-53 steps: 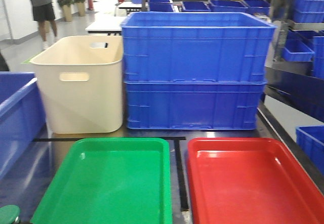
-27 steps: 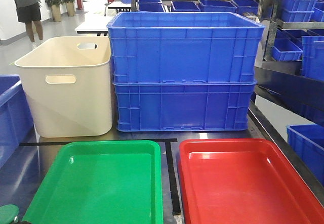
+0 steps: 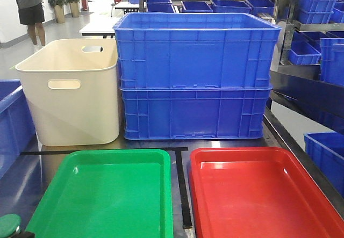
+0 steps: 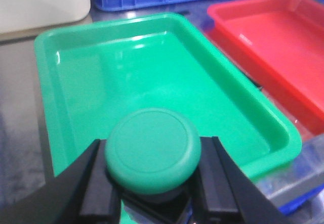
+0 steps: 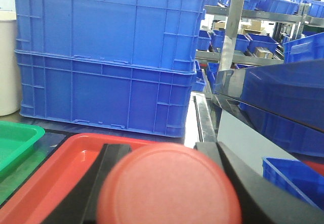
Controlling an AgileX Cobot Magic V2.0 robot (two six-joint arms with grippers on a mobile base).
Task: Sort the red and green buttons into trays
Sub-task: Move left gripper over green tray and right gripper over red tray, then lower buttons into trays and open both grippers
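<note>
In the left wrist view my left gripper is shut on the green button, gripping the black body under the domed cap. It holds the button above the near end of the green tray. The cap's edge shows at the lower left of the front view, beside the green tray. My right gripper is shut on the red button, above the near part of the red tray. The red tray lies right of the green one.
Two stacked blue crates and a cream tub stand right behind the trays. Another blue crate is at the left edge. A dark shelf with more blue crates runs along the right. A person stands far back left.
The front view shifted, so crates and trays slid left in frame a second ago, then held still. The green cap stays at the lower left corner.
</note>
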